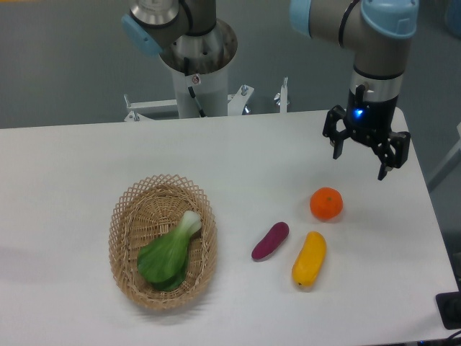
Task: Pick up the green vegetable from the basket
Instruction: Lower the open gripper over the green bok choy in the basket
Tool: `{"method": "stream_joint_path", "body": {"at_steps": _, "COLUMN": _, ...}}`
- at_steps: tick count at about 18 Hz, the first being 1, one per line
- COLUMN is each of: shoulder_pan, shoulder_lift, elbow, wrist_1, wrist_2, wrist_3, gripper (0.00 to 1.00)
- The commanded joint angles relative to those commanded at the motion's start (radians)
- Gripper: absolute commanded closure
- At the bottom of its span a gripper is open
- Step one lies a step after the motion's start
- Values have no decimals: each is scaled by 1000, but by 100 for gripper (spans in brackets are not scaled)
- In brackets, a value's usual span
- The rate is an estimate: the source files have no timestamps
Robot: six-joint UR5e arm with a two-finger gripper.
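Camera view, fixed, over white table (pixel 65 166). Gripper (pixel 359 161): 2 fingers (pixel 336 146) spread apart, nothing between them, hanging above the table's far right part. Orange fruit (pixel 326 203): just below the gripper, on the table. Yellow oblong vegetable (pixel 309 259) and purple piece (pixel 270 241): nearer the front, side by side. Green vegetable (pixel 169 251): well apart from the fingers, far to the lower left, lying inside basket (pixel 127 218), pale stalk end pointing up-right.

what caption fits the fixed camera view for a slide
Open pincer hovers above the orange, far right of the basket holding the green vegetable.
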Motion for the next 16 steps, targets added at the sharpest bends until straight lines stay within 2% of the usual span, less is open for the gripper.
{"method": "stream_joint_path", "body": {"at_steps": 5, "shoulder_pan": -84, "shoulder_lift": -43, "elbow": -2, "wrist_1": 61, "wrist_2": 2, "wrist_3": -221, "gripper": 0}}
{"method": "stream_joint_path", "body": {"at_steps": 7, "shoulder_pan": -121, "shoulder_lift": -60, "elbow": -5, "wrist_1": 63, "wrist_2": 3, "wrist_3": -299, "gripper": 0}}
{"method": "stream_joint_path", "body": {"at_steps": 14, "shoulder_pan": -253, "shoulder_lift": -74, "elbow": -60, "wrist_1": 80, "wrist_2": 11, "wrist_3": -463, "gripper": 0}}
{"method": "stream_joint_path", "body": {"at_steps": 16, "shoulder_pan": -296, "shoulder_lift": -72, "elbow": -83, "wrist_1": 106, "wrist_2": 9, "wrist_3": -515, "gripper": 0}}
